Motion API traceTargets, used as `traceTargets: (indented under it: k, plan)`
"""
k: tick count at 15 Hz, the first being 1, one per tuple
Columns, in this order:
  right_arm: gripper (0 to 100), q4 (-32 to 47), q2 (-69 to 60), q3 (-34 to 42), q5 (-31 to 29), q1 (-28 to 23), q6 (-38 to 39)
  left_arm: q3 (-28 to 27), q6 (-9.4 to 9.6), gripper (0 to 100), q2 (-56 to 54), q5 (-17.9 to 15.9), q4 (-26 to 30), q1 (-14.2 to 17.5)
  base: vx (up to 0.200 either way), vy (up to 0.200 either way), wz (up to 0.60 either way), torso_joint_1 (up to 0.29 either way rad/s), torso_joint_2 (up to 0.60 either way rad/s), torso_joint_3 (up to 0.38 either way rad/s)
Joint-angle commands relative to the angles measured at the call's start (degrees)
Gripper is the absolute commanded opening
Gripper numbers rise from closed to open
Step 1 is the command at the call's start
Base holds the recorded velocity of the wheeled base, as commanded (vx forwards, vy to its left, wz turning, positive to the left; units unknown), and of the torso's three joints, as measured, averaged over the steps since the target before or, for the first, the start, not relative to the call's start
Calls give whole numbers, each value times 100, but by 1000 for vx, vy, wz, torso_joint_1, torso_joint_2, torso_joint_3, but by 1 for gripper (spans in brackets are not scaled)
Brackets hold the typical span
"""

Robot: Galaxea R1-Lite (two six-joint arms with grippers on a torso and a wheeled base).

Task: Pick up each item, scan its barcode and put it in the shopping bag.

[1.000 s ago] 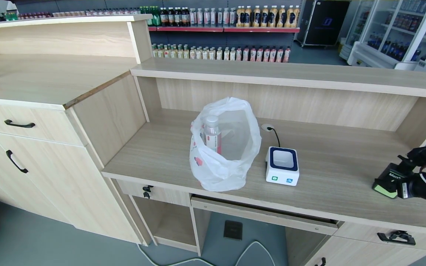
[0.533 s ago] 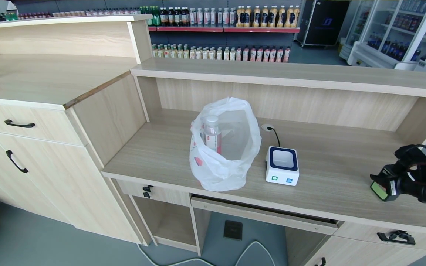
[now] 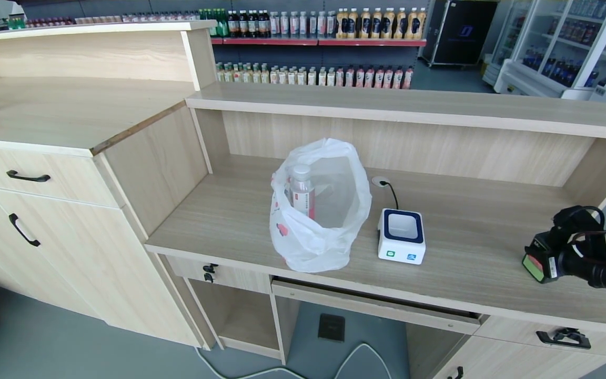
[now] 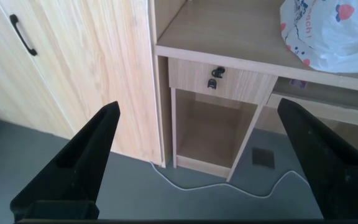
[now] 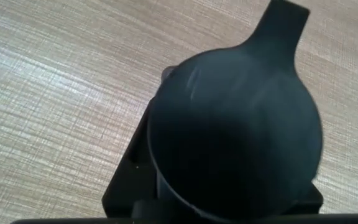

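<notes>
- Right gripper sits at the far right end of the counter, clamped on a dark item that it holds just above the wood.
- Over the last second we have seen that item turn as the gripper closed on it. It lay more or less flat with a green edge showing, and now a red, green-rimmed end face points toward the middle of the counter. It has also crept a little toward the scanner.
- We read this as picking the item up. The item is well apart from the scanner, so the scan is not yet done.
- We cannot make out the barcode, so we cannot tell whether the right face is turned the right way.
- Left gripper hangs low beside the counter front with its fingers spread wide and nothing between them.
- Our shopping bag stands open just left of the scanner, unmoved, with a bottle already upright inside. We judge one item is done and this one is just begun.
</notes>
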Motion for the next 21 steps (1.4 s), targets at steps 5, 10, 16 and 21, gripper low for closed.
traceTargets:
  k: [5, 10, 16, 21]
  plan:
    - [0, -479, -2656, 93, 39, 1765, -996, 0, -2, 100, 0, 2, 0, -1, 0, 0, 0, 0, 0, 0]
    - [0, -1147, -3579, 928, 408, 2908, -3853, 0, -2, 100, 0, 2, 0, -1, 0, 0, 0, 0, 0, 0]
    - [0, -1719, -4370, 1227, 672, 4868, -8274, 0, -2, 100, 0, 2, 0, -1, 0, 0, 0, 0, 0, 0]
    - [0, -1253, -5108, 1481, 566, 6661, -10234, 0, -2, 100, 0, -7, 0, -1, 0, 0, 0, 0, 0, 0]
